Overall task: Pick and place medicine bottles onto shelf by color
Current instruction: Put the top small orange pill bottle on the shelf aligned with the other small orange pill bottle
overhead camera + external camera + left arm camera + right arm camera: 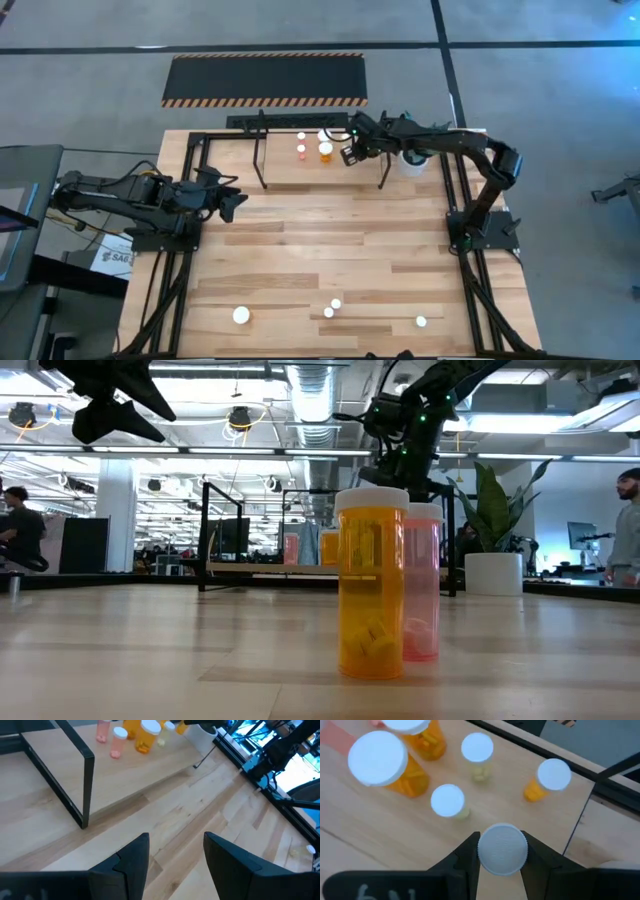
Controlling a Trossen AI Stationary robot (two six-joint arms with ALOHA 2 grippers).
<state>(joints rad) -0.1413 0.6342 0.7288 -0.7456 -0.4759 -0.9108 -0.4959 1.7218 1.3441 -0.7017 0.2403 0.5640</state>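
A: Nearest us on the bench, what have we still to move?

B: We count four medicine bottles along the near edge: a large white-capped one, a pair standing close together, and one off to the right. In the low view that pair shows as an orange bottle with a pinkish bottle just behind it. So we judge the sorting well short of finished.

A: And the left end effector?

B: It waits over the left side of the bench, well clear of every bottle, its fingers parted and holding nothing.

A: Farther back, what have we placed?

B: On the shelf, two pinkish bottles stand near a large orange bottle. The right wrist view adds more: two large orange bottles, two pale small bottles and a small orange bottle, grouped roughly by colour.

A: And the right end effector?

B: It hangs over the shelf's right end, clenched on a small white-capped bottle by the cap. We cannot see that bottle's body colour from above, nor tell whether its base touches the board. We judge the next step is to lower it beside its matching group and let go.
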